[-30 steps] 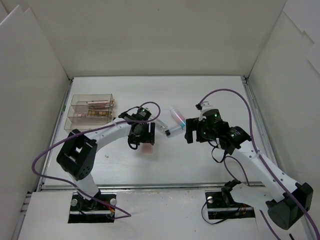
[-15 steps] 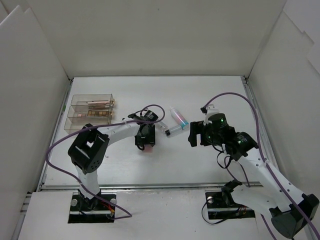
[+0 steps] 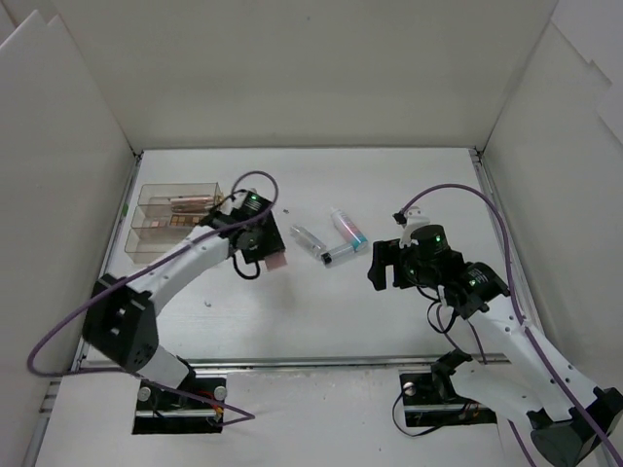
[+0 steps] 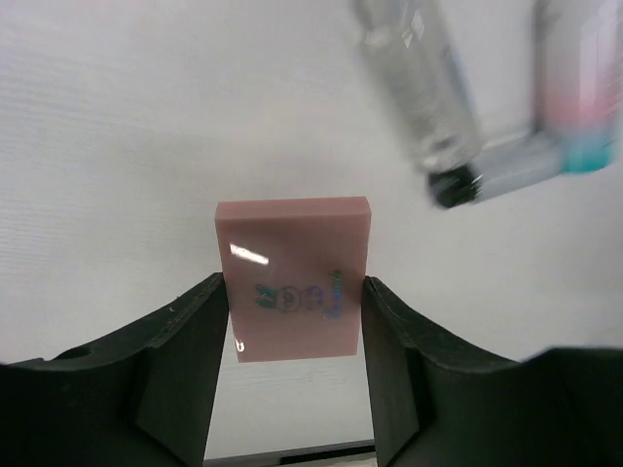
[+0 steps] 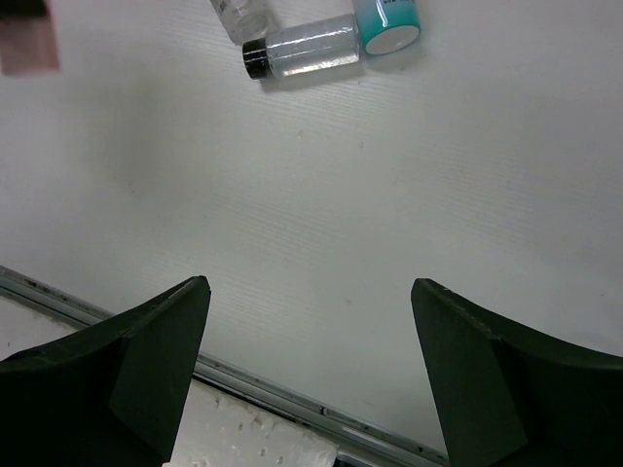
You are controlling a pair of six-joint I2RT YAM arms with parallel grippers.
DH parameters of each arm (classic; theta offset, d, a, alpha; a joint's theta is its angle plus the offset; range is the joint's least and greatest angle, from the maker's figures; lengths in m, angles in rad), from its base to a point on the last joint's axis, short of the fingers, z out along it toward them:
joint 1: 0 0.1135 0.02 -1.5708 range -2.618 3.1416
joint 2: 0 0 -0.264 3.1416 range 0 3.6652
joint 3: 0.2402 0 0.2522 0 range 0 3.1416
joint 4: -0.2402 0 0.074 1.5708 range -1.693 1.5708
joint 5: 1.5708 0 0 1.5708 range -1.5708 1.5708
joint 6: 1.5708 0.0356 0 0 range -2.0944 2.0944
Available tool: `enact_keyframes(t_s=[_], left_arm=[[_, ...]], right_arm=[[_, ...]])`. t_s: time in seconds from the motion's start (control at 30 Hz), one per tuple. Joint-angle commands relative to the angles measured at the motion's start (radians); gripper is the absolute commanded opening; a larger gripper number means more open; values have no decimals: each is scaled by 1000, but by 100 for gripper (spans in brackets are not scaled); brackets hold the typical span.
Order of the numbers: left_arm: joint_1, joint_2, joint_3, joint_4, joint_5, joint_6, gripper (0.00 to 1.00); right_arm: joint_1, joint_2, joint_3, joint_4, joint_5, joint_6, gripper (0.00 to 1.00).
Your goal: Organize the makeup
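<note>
My left gripper [image 3: 265, 251] is shut on the pink square compact [image 3: 276, 262], holding it by its two sides [image 4: 292, 277] above the table, right of the clear box. Two small clear bottles [image 3: 308, 239] [image 3: 340, 256] and the pink-and-blue tube [image 3: 348, 227] lie together at mid-table; they show blurred in the left wrist view, bottles [image 4: 417, 88] and tube [image 4: 580, 107]. My right gripper [image 3: 384, 265] is open and empty [image 5: 307, 302], near a bottle [image 5: 307, 51] and the tube's blue cap [image 5: 389, 19]. Palettes [image 3: 180, 223] and thin sticks [image 3: 193, 202] lie inside the box.
The clear compartmented box [image 3: 146, 242] stands at the far left of the table. White walls enclose the table on three sides. A metal rail [image 5: 292, 404] runs along the near edge. A small white speck [image 3: 208, 304] lies near the left arm.
My left gripper took up the pink compact and carried it back and to the left, toward the box. My right gripper drew slightly right and nearer, away from the bottles.
</note>
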Motion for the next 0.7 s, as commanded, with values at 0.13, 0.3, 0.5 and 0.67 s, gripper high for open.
enact_keyframes(t_s=[0.13, 0.3, 0.5, 0.67], left_arm=[[352, -256, 48, 65, 24, -89, 3], [584, -214, 34, 246, 153, -132, 3], [726, -75, 56, 399, 247, -211, 3], [757, -21, 63, 442, 224, -234, 4]], right_arm=[[-13, 11, 59, 20, -46, -27, 82], [-13, 48, 74, 21, -9, -36, 82], [-17, 69, 82, 20, 22, -30, 82], [-21, 101, 88, 20, 43, -18, 82]])
